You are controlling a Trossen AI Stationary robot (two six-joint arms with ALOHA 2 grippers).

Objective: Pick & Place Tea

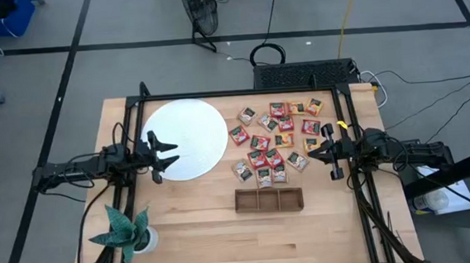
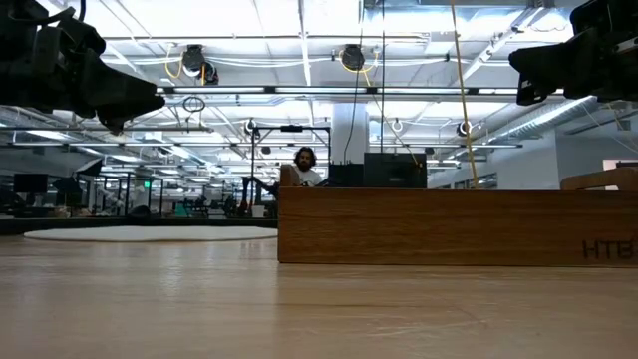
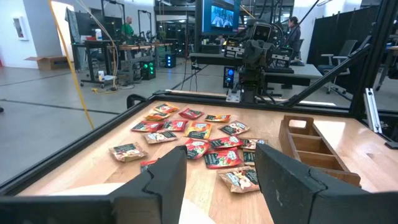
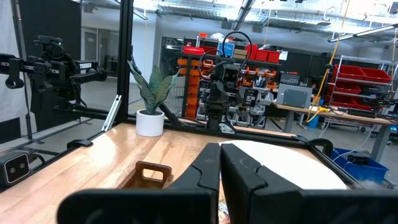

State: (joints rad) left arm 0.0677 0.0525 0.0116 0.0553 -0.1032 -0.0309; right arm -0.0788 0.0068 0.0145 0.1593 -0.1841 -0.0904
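Several small square tea sachets (image 1: 277,141) in red, green and orange-yellow wrappers lie flat in a loose pile on the wooden table, right of the white disc (image 1: 187,139). The left wrist view shows the sachets (image 3: 199,137) ahead of my left gripper. My left gripper (image 1: 174,152) hangs open above the disc's left part, raised off the table (image 2: 90,80); its fingers (image 3: 168,177) stand half open. My right gripper (image 1: 311,153) is shut and hovers at the pile's right edge, also raised (image 2: 568,60). Neither gripper touches anything.
A brown wooden three-compartment tray (image 1: 268,200) stands near the table's middle, below the pile (image 3: 314,146). A potted plant (image 1: 126,230) sits at the near left corner. Black frame rails (image 1: 353,140) run along the table's sides. A person sits far behind (image 2: 304,165).
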